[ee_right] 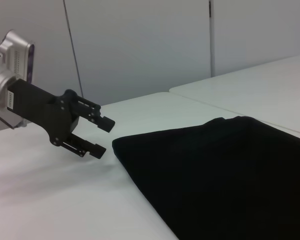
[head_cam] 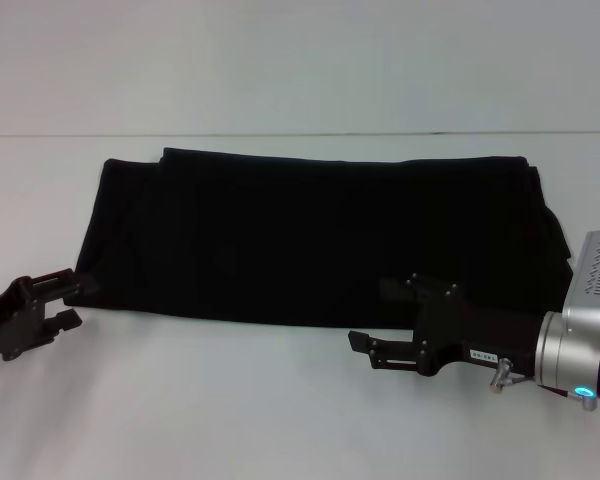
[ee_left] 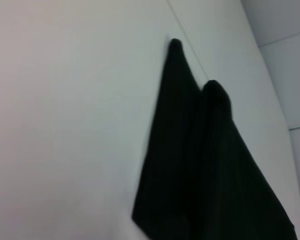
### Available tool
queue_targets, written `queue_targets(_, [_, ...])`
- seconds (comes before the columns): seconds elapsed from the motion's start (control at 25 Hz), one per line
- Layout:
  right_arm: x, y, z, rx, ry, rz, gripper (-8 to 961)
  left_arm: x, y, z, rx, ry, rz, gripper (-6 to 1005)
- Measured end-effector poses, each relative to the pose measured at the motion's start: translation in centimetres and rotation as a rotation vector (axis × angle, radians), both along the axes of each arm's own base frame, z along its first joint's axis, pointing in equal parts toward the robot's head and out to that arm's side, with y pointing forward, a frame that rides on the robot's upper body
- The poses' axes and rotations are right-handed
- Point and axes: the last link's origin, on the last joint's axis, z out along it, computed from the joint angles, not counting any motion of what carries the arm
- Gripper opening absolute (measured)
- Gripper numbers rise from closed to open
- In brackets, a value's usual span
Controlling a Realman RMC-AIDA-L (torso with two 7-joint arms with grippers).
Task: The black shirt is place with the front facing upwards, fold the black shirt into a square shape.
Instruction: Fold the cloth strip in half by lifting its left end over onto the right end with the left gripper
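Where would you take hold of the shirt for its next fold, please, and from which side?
Probably the two short ends. The shirt lies flat as a long band across the table. The left gripper, open, sits at its near left corner, so pinch there from the left; the right gripper, open, is at the near edge.

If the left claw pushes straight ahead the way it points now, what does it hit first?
Most likely the black shirt. The left claw, open, sits just off the shirt's near left corner and points at that edge, with only bare table between. Whether a finger already touches is unclear.
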Motion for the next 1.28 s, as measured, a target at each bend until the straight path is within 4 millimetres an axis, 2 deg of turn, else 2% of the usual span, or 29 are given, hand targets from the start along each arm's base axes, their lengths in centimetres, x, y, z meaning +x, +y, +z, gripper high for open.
queue_targets(0.28, [0.0, -0.1, 0.0, -0.002, 0.0, -0.001, 917, -0.7, 0.7, 0.1, 0.031, 0.018, 0.067, 682])
queue_targets(0.76, [0.0, 0.0, -0.2, -0.004, 0.005, -0.014, 914, -0.8, 1.7, -0.4, 0.031, 0.061, 0.088, 682])
queue_targets(1.28, [0.1, -0.2, -0.2, -0.011, 0.012, -0.02, 915, 0.2, 3.1, -1.0, 0.015, 0.092, 0.056, 681])
